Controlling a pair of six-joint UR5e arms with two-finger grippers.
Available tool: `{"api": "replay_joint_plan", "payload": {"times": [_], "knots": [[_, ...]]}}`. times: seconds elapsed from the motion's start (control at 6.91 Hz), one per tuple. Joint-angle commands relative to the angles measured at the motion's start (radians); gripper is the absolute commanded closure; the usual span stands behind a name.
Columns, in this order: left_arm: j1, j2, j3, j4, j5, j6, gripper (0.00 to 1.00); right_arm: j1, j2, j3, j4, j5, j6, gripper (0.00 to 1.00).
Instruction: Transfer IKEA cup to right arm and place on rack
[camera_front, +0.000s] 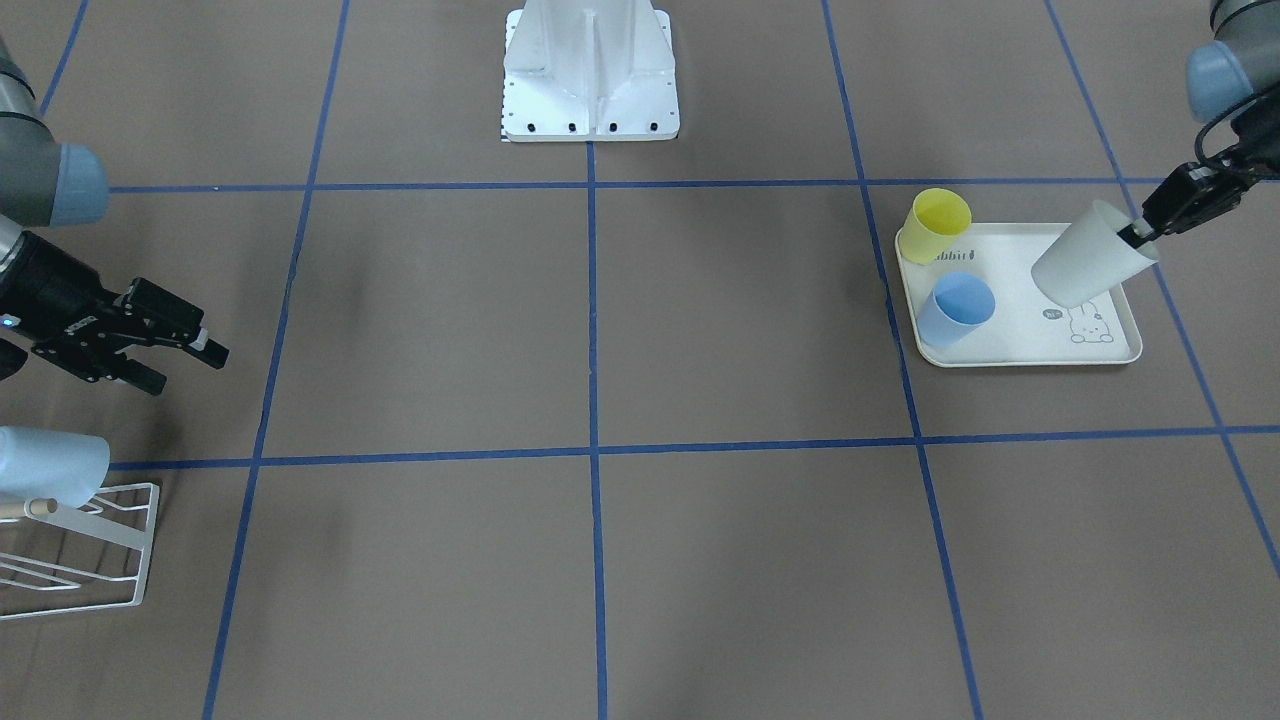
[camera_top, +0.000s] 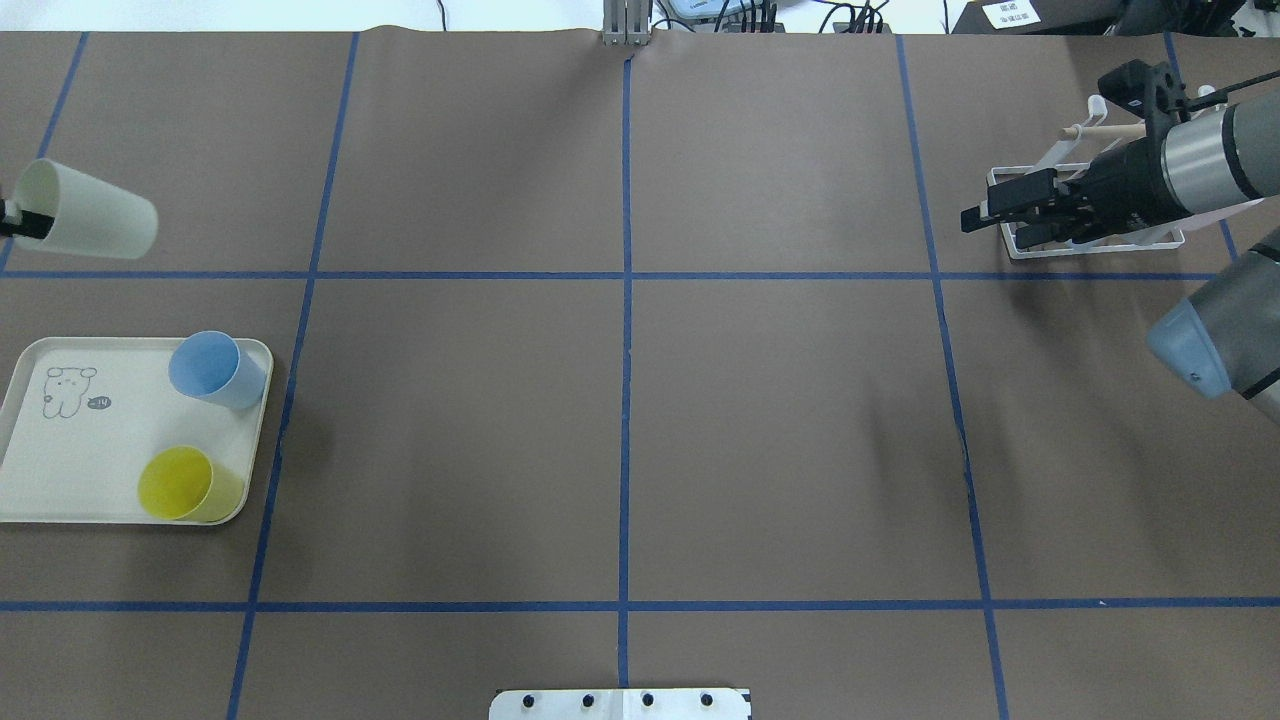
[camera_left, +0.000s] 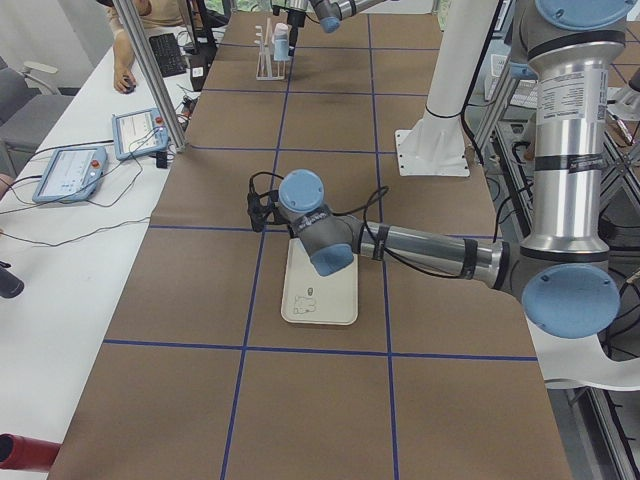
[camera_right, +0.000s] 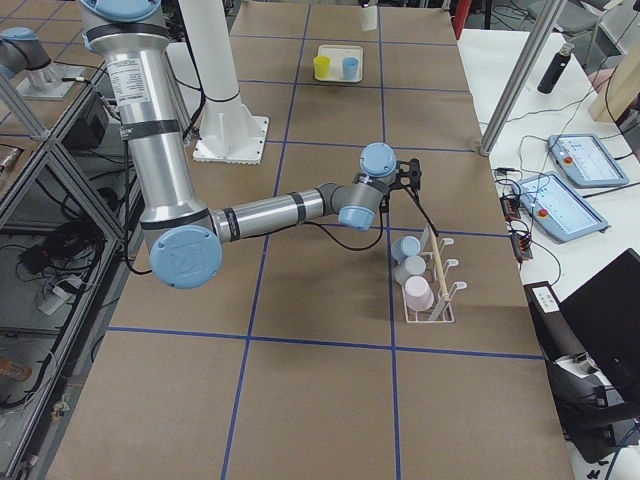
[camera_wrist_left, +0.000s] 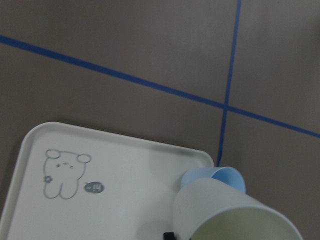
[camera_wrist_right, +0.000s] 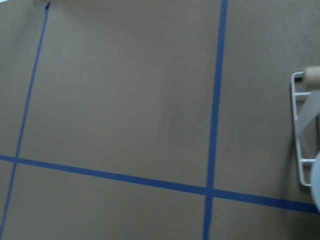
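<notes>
Left jaws clenched on the cup (camera_front: 1092, 255), pinching the rim wall: one finger inside the mouth, one outside. The cup is off the desk (camera_front: 450, 320), in the air over the far corner of the tray (camera_front: 1030, 360), tipped on its side with the base pointing toward desk centre. A blue cup (camera_front: 955, 308) and a yellow cup (camera_front: 935, 225) sit on the tray, apart from the held one.

Right jaws are released and hold nothing. They hover at the other end of the desk, just beside the rack (camera_front: 100, 540) and well apart from the cup. The rack already carries other cups in the right side view.

Step as I read it: pick is done, handover not yet started, and both arms need to meet mid-desk.

Handling, my guess:
- Looks like light, stiff, smooth plastic with a thin wall.
- A rim pinch is a weak hold, so the cup could swing or slip if I move fast.
- It would likely survive a drop but roll away.

For the right jaws I'd grip across the body near the base end, which is free and faces them. They should close fully before the left jaws let go. The taper means a grip may slide toward the base, so I'd take it mid-body rather than at the very bottom.
</notes>
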Motion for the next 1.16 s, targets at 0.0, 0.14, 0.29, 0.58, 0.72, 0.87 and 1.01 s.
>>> {"api": "replay_joint_plan", "payload": {"times": [0.0,0.14,0.29,0.58,0.72,0.87,1.01], "knots": [[0.096,-0.188,-0.006,-0.015,0.096,-0.286,1.00,-0.057,0.012,0.011,0.202,-0.002,0.237,0.00],[0.213,-0.255,-0.002,-0.098,0.252,-0.456,1.00,-0.082,0.023,0.012,0.315,-0.020,0.361,0.00],[0.403,-0.280,0.000,-0.276,0.480,-0.649,1.00,-0.131,0.049,0.011,0.432,-0.076,0.484,0.00],[0.689,-0.305,0.015,-0.594,0.876,-0.822,1.00,-0.208,0.131,0.024,0.595,-0.181,0.732,0.00],[0.745,-0.316,0.021,-0.688,0.941,-0.847,1.00,-0.228,0.145,0.044,0.662,-0.225,0.837,0.00],[0.767,-0.340,0.032,-0.741,0.951,-0.914,1.00,-0.272,0.147,0.064,0.742,-0.288,0.903,0.00],[0.771,-0.363,0.044,-0.755,0.951,-0.934,1.00,-0.330,0.145,0.099,0.801,-0.380,0.989,0.00]]}}
